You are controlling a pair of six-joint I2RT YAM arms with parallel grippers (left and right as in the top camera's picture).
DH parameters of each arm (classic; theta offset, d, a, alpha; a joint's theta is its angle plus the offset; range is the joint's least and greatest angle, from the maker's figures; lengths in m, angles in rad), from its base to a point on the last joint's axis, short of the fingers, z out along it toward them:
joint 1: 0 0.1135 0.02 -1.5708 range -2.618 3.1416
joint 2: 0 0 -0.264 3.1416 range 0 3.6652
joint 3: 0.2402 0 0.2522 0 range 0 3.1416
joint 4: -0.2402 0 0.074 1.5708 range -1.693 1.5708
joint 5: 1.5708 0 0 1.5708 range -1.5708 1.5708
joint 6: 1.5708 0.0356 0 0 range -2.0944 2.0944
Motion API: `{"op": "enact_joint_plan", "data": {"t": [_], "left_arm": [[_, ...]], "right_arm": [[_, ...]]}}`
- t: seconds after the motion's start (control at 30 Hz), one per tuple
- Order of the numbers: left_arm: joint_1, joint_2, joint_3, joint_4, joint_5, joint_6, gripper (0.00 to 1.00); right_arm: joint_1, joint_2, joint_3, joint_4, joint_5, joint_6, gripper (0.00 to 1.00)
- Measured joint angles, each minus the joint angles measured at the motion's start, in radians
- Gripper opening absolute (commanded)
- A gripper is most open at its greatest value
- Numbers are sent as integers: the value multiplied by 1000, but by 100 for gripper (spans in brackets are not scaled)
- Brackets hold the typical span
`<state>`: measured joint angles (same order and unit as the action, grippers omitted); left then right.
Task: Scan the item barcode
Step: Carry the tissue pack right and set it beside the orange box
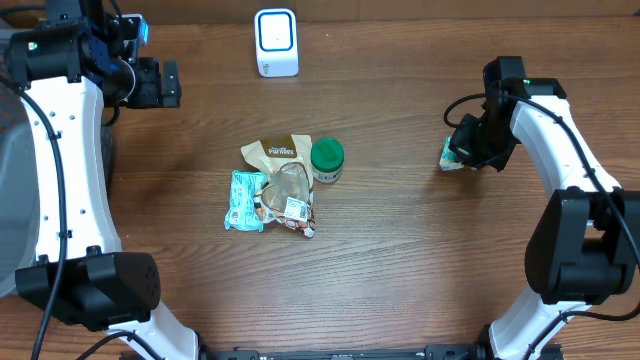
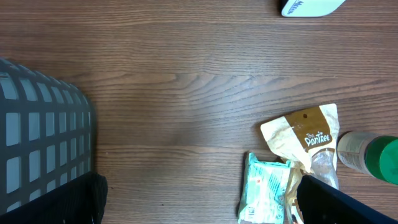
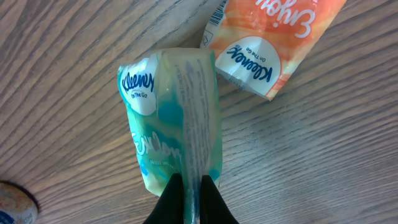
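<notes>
Two arms over brown wood worktop (image 1: 400,250). Grey slatted plastic basket (image 2: 37,137) at L edge. L pincer (image 1: 172,85) spread wide, empty, top-left. White box scanner (image 1: 276,42) top centre. R pincer (image 3: 189,198) clamped on teal Kleenex tissue pack (image 3: 174,118) at R side, well apart from scanner, just beside orange Kleenex pack (image 3: 273,43).

This looks like a robotics lab staged as a shop checkout. A left arm (image 1: 58,170) and right arm (image 1: 560,150) flank a wooden table (image 1: 420,270) bearing a white scanner (image 1: 276,42) and packaged goods (image 1: 280,185), a grey basket (image 2: 37,137) alongside.
</notes>
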<state>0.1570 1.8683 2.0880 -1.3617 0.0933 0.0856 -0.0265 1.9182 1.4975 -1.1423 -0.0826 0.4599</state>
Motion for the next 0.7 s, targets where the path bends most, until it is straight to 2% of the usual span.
{"op": "enact_joint_plan", "data": {"t": [0.27, 0.3, 0.4, 0.47, 0.7], "left_arm": [[0, 0, 0, 0, 0, 0, 100], [0, 0, 0, 0, 0, 0, 100], [0, 0, 0, 0, 0, 0, 99], [0, 0, 0, 0, 0, 0, 100], [0, 0, 0, 0, 0, 0, 100]], "right_arm": [[0, 0, 0, -2, 5, 12, 6], [0, 0, 0, -2, 10, 15, 10], [0, 0, 0, 6, 31, 32, 37], [0, 0, 0, 26, 43, 37, 45], [0, 4, 24, 41, 43, 10, 48]]}}
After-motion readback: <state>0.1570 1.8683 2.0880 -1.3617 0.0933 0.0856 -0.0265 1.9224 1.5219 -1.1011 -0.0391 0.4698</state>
